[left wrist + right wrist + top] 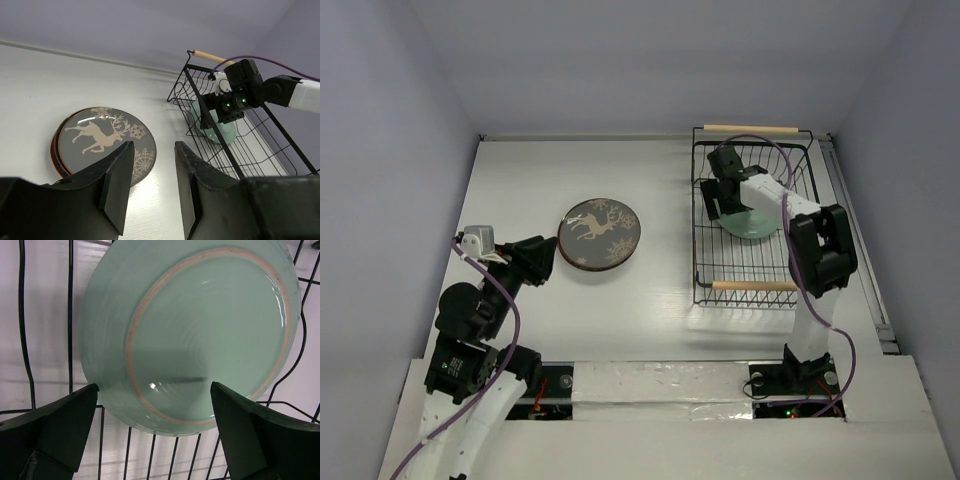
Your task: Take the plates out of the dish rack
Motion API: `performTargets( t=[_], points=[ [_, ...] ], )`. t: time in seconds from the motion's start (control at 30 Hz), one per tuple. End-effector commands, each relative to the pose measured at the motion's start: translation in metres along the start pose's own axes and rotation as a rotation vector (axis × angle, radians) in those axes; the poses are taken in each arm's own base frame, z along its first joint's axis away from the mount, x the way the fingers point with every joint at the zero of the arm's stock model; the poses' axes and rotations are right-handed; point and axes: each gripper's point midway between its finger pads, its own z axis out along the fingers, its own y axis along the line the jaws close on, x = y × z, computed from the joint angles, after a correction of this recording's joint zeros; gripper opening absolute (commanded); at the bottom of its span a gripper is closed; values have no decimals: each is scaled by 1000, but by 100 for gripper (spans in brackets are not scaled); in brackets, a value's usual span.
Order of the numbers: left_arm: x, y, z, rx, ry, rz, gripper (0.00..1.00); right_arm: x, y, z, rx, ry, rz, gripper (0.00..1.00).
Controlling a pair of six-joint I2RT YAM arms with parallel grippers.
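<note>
Over mint plate (200, 335), right hand (155, 407) wide-fingered

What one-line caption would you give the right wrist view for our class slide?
Open right claw poised over the mint green plate, underside showing, in the wire dish rack.

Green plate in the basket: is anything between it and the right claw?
Nothing visible. The open right gripper hangs inside the dish rack, facing the mint green plate; the rack wires lie behind the plate, not before it.
</note>
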Motion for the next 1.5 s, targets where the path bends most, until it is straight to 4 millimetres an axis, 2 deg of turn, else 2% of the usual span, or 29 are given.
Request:
performTargets(
  t=[0.0, 0.1, 0.4, 0.6, 0.93, 1.13, 1.27, 1.47],
  points=[
    [-7, -6, 0, 31, -34, -5, 35, 0, 6, -3, 4, -1, -9, 100],
    [-6, -6, 1, 31, -32, -5, 35, 7, 8, -9, 35, -2, -30, 100],
    [-7, -6, 0, 31, -36, -4, 35, 15, -13, -19, 140, 9, 15, 100],
    [-7, -6, -1, 27, -36, -4, 35, 0, -31, -39, 214, -55, 124, 100],
    [-8, -6, -1, 30, -41, -4, 35, 39, -24, -28, 195, 58, 65, 100],
    [-8, -6, -1, 28, -41, -5, 35, 42, -25, -25, 208, 65, 45, 100],
    [-8, -8, -1, 37, -38, -6, 35, 30, -26, -24, 222, 38, 65, 100],
    [-6, -7, 0, 33, -31, -3, 35, 33, -6, -28, 169, 24, 15, 100]
  ],
)
